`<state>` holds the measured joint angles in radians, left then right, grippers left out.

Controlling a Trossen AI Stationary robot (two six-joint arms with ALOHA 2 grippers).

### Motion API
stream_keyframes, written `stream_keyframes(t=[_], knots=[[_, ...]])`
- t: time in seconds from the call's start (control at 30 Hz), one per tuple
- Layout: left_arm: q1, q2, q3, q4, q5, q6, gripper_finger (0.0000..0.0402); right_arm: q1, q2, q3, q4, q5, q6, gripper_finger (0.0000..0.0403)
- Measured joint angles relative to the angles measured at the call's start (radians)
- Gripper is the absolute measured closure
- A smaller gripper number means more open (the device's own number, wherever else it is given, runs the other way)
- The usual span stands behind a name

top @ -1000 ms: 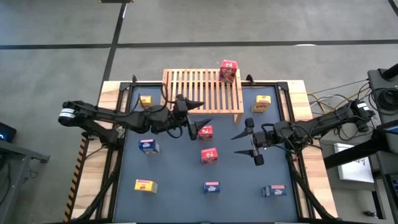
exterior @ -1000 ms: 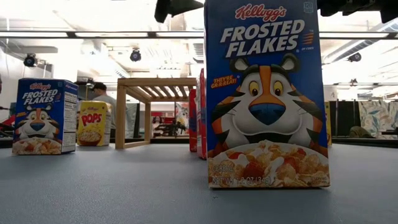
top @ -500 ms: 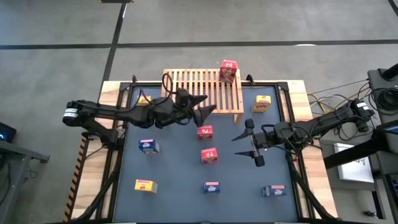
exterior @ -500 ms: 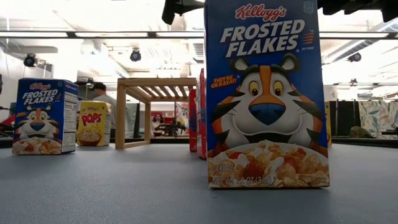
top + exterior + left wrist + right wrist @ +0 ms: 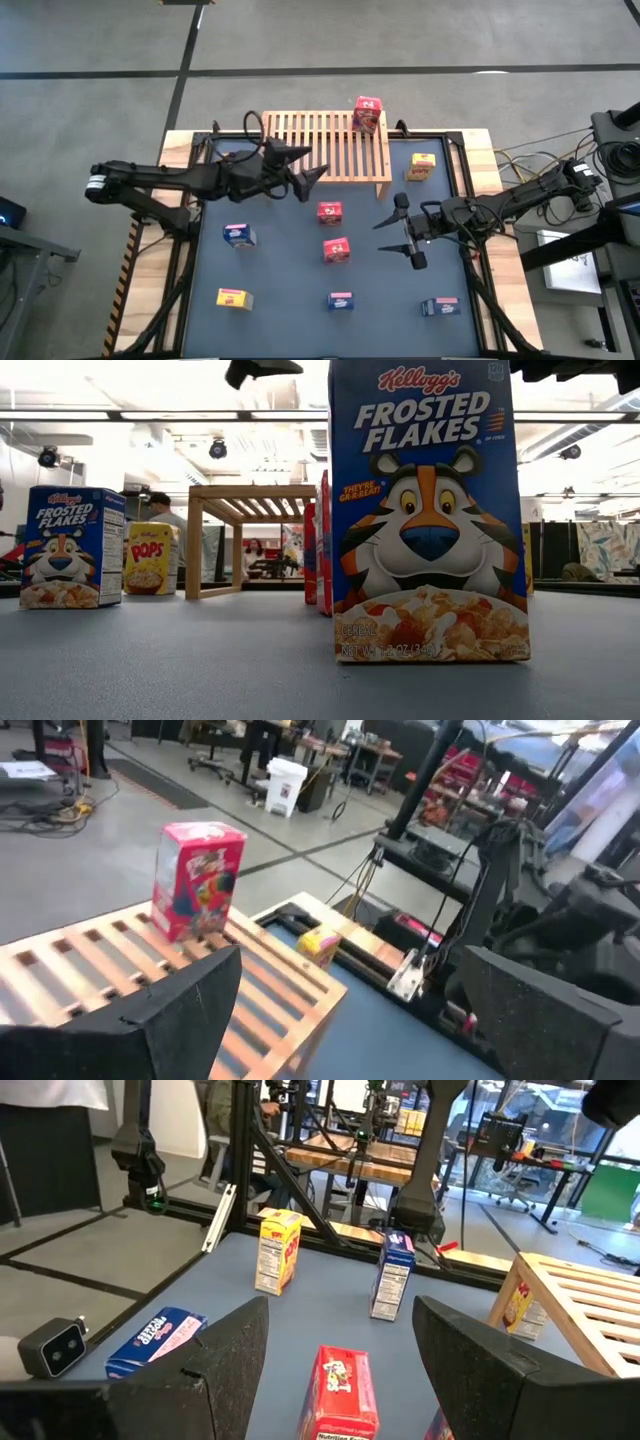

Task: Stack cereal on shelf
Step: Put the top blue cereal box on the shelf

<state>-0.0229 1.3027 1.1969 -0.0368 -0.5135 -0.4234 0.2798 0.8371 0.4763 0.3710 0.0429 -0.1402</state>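
Kellogg's Frosted Flakes printed on blue cardboard cereal box (image 5: 428, 510); small yellow box (image 5: 148, 558) reads POPS. Left gripper (image 5: 303, 167) spread empty over light wooden slatted rack (image 5: 330, 150); right gripper (image 5: 400, 232) spread empty.

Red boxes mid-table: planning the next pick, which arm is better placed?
Probably right: the right gripper is open, facing the lower red box. The left gripper is over the shelf.

The floor (image 5: 400, 40) around the table was grey concrete, crossed by dark seams; long strip lights (image 5: 180, 415) ran across the ceiling; a white bin (image 5: 284, 786) stood on the far floor; workbenches (image 5: 350, 1155) and dark metal frames filled the room behind.
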Motion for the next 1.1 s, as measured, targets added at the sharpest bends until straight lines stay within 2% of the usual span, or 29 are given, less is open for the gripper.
stream_keyframes(t=[0.3, 0.53, 0.67, 0.77, 0.97, 1.1], knots=[[0.004, -0.156, -0.103, -0.044, -0.028, -0.033, 0.0043, 0.0, 0.0, 0.0, 0.0, 0.0, 0.001, 0.0165], [0.004, -0.164, -0.117, -0.039, -0.026, -0.033, 0.0043, 0.0, 0.0, 0.0, 0.009, 0.0, -0.001, 0.0165], [0.001, -0.149, -0.117, -0.051, 0.064, -0.023, 0.0043, 0.0, 0.0, 0.001, 0.008, 0.0, -0.001, 0.0165], [0.0, -0.158, -0.118, -0.108, 0.117, 0.025, 0.0043, 0.0, 0.0, 0.001, 0.007, 0.0, 0.001, 0.0165], [0.004, -0.232, -0.118, -0.259, 0.099, 0.074, 0.0043, 0.0, 0.002, 0.001, 0.002, 0.002, 0.002, 0.0165], [0.004, -0.286, -0.118, -0.278, 0.094, 0.075, 0.0043, 0.0, 0.003, 0.001, 0.001, 0.003, 0.0, 0.0165]])
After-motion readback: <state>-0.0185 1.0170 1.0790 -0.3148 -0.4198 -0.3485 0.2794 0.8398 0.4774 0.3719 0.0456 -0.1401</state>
